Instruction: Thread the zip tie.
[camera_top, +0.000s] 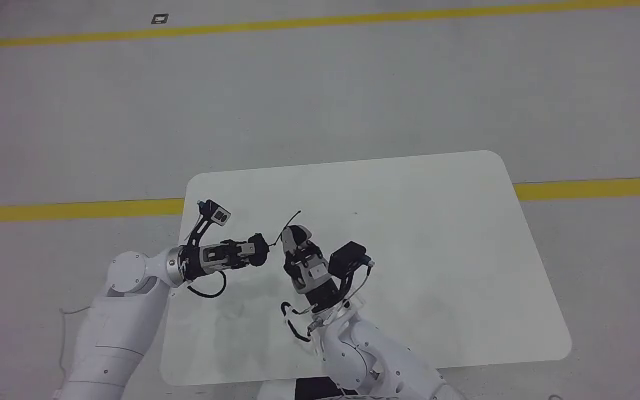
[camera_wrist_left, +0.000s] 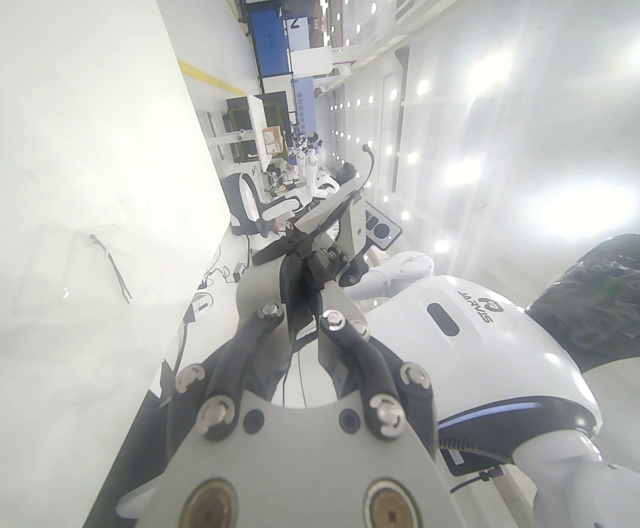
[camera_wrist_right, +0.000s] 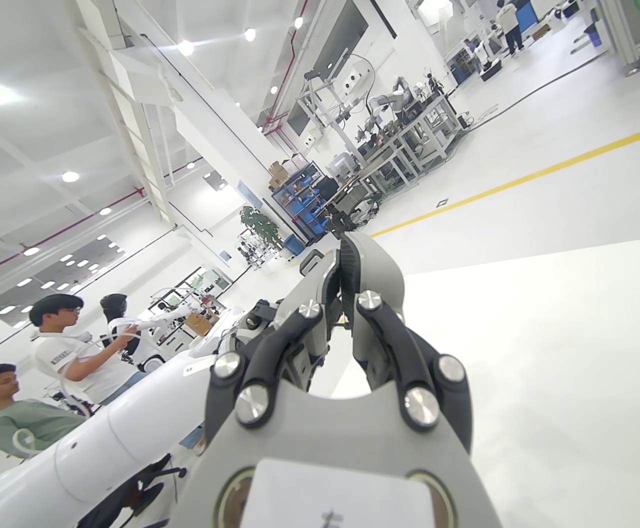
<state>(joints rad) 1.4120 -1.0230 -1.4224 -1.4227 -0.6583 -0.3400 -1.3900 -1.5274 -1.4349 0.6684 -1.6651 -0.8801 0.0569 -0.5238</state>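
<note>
1. The left claw (camera_top: 266, 249) is held above the left part of the table (camera_top: 430, 250), pointing sideways toward the other arm. Its fingers are pressed together, and in the left wrist view a dark strip is seen pinched at their tips.
2. The right claw (camera_top: 290, 236) is held just beside the left one, tip close to tip, pointing away from the robot. Its fingers (camera_wrist_right: 350, 265) are seen closed flat against each other in the right wrist view.
3. The zip tie (camera_top: 290, 224) is gripped between the two claws, off the table. It is seen as a thin black line that starts at the left claw's tip and passes the right claw's tip.
4. Beyond the right claw, the free end of the zip tie is seen slanting away from the robot, with a slight curl at its tip.
</note>
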